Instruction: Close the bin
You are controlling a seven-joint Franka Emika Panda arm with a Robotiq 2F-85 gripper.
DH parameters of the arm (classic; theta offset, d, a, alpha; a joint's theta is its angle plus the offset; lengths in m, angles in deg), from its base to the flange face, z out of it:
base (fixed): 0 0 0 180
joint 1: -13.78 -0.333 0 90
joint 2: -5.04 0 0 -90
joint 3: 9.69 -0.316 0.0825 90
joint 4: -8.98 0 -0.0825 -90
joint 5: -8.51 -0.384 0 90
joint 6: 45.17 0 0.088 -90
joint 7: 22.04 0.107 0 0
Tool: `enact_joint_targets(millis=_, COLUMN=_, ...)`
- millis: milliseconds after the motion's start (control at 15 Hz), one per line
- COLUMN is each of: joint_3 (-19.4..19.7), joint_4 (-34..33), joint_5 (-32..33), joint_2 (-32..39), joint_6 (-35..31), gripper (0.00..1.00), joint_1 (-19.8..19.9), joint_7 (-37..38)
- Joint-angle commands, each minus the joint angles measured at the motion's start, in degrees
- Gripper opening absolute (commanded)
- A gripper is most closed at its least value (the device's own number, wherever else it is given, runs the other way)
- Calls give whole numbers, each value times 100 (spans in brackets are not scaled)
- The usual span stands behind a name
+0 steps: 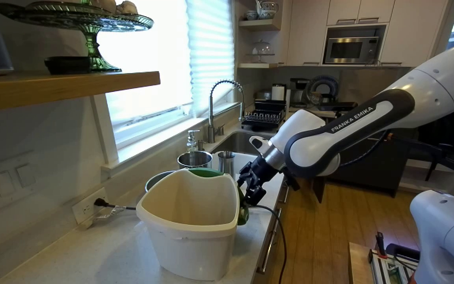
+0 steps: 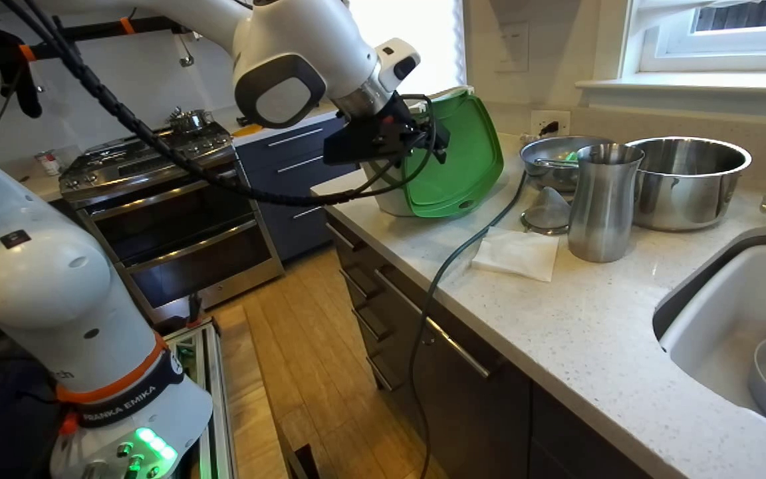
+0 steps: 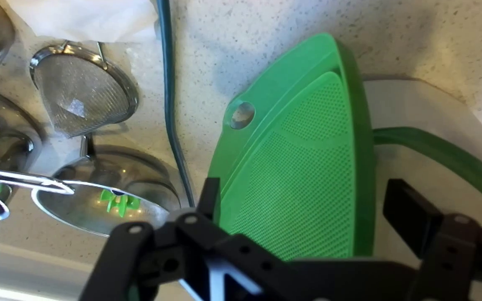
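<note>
Straddling the green lid (image 3: 295, 167), my end effector (image 3: 303, 196) is standing wide and holding nothing, its fingers (image 3: 412, 217) showing on either side of the lid in the wrist view. The bin (image 1: 193, 252) is standing upright on the counter (image 1: 85, 256) just beside my end effector, its mouth gaping, while the lid is hanging down outside the wall on my side. Whether either finger is touching the lid, I am not managing to tell.

I am reading this step as taking hold of the lid. For a clean hold, I am favouring centring its edge between my fingers, with the finger nearer the bin slipping behind the lid without shoving the wall. I am then wanting a gentle squeeze and an arc outward, up and over the rim, rather than a straight pull, since a bin I am guessing is light could be tipping or sliding. Beyond my other finger, the cord (image 3: 170, 104) is running near the lid, and the strainer (image 3: 84, 92) and the bowl (image 3: 103, 169) are resting farther off, so I am counting on a tight swing on that side, and on loosening only when the lid is sitting down.
</note>
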Motion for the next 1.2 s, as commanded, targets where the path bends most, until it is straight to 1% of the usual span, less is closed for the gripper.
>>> enact_joint_targets(millis=0, joint_3=217, joint_4=3, joint_5=-152, joint_2=37, joint_6=-138, gripper=100, joint_1=-189, joint_7=-315)
enact_joint_targets(millis=133, joint_3=293, joint_4=1, joint_5=-155, joint_2=50, joint_6=-225, gripper=100, joint_1=-229, joint_7=-386)
enact_joint_targets(millis=667, joint_3=531, joint_4=30, joint_5=-123, joint_2=244, joint_6=-1031, gripper=100, joint_1=-358, joint_7=-465)
enact_joint_targets(millis=933, joint_3=545, joint_4=-9, joint_5=-22, joint_2=278, joint_6=-1432, gripper=100, joint_1=-322, joint_7=-497)
enact_joint_targets(millis=1133, joint_3=538, joint_4=-38, joint_5=-23, joint_2=238, joint_6=-1540, gripper=100, joint_1=-322, joint_7=-477)
